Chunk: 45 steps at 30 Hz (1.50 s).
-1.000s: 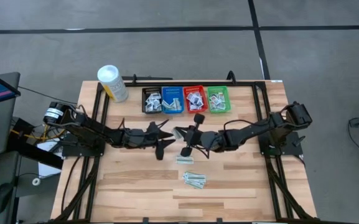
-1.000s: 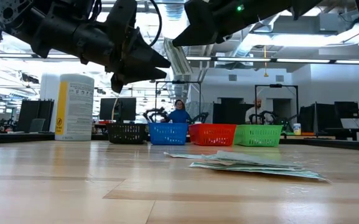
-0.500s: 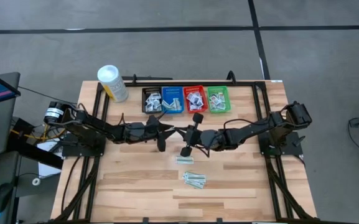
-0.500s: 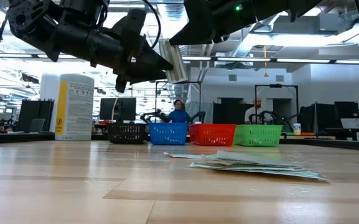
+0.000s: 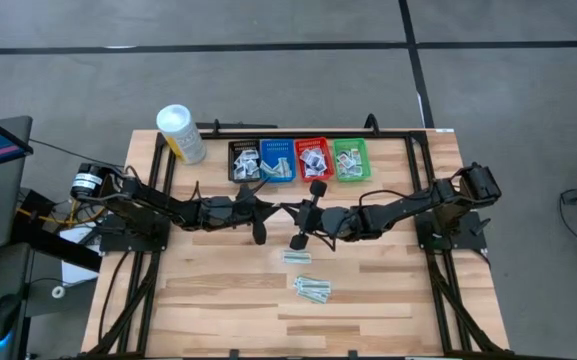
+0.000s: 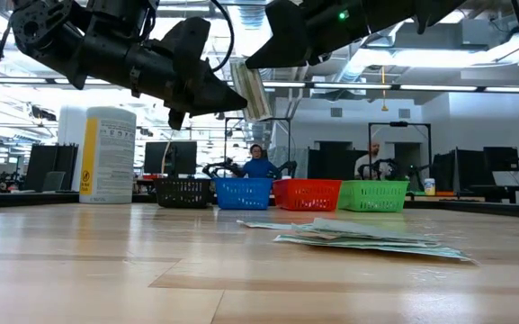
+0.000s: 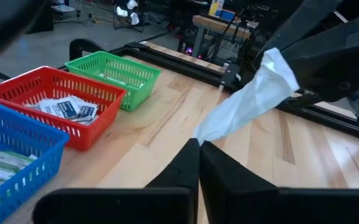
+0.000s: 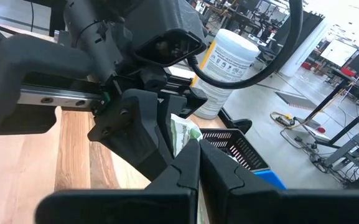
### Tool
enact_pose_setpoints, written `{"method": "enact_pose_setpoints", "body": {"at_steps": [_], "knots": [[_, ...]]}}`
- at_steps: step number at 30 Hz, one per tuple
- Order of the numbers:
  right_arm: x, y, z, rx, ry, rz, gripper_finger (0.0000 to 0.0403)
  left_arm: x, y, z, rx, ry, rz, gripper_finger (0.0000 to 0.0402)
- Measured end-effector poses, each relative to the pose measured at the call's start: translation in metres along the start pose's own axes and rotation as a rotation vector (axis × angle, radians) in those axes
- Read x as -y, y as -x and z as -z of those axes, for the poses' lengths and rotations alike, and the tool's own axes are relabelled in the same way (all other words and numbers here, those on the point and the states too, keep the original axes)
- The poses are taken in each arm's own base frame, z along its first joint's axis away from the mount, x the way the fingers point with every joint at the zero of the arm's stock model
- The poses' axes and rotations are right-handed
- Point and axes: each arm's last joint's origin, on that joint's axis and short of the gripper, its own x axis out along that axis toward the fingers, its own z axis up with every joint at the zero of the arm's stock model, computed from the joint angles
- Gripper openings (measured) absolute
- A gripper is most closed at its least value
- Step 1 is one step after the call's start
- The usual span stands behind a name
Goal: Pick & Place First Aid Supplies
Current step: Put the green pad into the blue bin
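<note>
A pale packet (image 7: 249, 99) of the first aid supplies hung in the air above the middle of the table (image 5: 208, 300), in front of the row of baskets. Both grippers pinched it, one at each end. The left gripper (image 7: 199, 144) had its two fingers pressed together on the lower tip of the packet. The right gripper (image 8: 198, 146) was also clenched on the packet, and only a small greenish edge showed between its fingers.

More supplies lay flat on the wood nearer to the front edge: one packet (image 5: 297, 257) just under the grippers and a small pile (image 5: 313, 290) a little further forward. At the far side stood four small baskets side by side, black (image 5: 245, 162), blue (image 5: 277, 160), red (image 5: 313, 159) and green (image 5: 350, 159), each with packets inside. A tall white tub (image 5: 181, 134) with a yellow label stood at the far left corner.

In the room behind the table, two persons were visible, one in a blue top (image 6: 259, 165).
</note>
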Motion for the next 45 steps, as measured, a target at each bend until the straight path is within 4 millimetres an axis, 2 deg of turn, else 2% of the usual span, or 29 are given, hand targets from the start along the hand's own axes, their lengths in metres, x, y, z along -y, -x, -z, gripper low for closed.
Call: {"method": "enact_pose_setpoints", "body": {"at_steps": [9, 12, 19, 23, 26, 31, 38, 45], "knots": [[0.002, -0.002, 0.003, -0.021, -0.02, 0.005, 0.0003, 0.001, 0.0, 0.0, -0.004, -0.004, 0.007, 0.0004], [0.003, -0.002, 0.004, -0.035, -0.011, 0.006, 0.0019, 0.001, 0.0, 0.0, -0.003, -0.003, 0.008, 0.0005], [0.003, -0.002, 0.005, -0.047, -0.003, 0.018, 0.0101, 0.001, 0.0, 0.0, -0.004, -0.001, 0.014, 0.0004], [0.006, -0.002, 0.007, -0.078, 0.016, 0.128, 0.0158, 0.001, 0.0, 0.001, -0.011, -0.002, 0.014, 0.0006], [0.007, -0.001, 0.01, -0.12, 0.073, 0.2, 0.0195, 0.0, 0.0, 0.002, -0.016, -0.004, 0.013, 0.0004], [0.003, 0.002, 0.016, -0.18, 0.176, 0.18, 0.0238, 0.0, 0.0, 0.002, -0.014, -0.005, 0.002, 0.0006], [0.005, 0.002, 0.017, -0.205, 0.231, 0.225, 0.0244, -0.013, -0.004, -0.001, -0.006, 0.001, -0.054, 0.0005], [0.011, 0.0, 0.023, -0.267, 0.284, 0.292, 0.0238, -0.048, -0.012, -0.006, -0.016, 0.015, -0.179, 0.0005]]}}
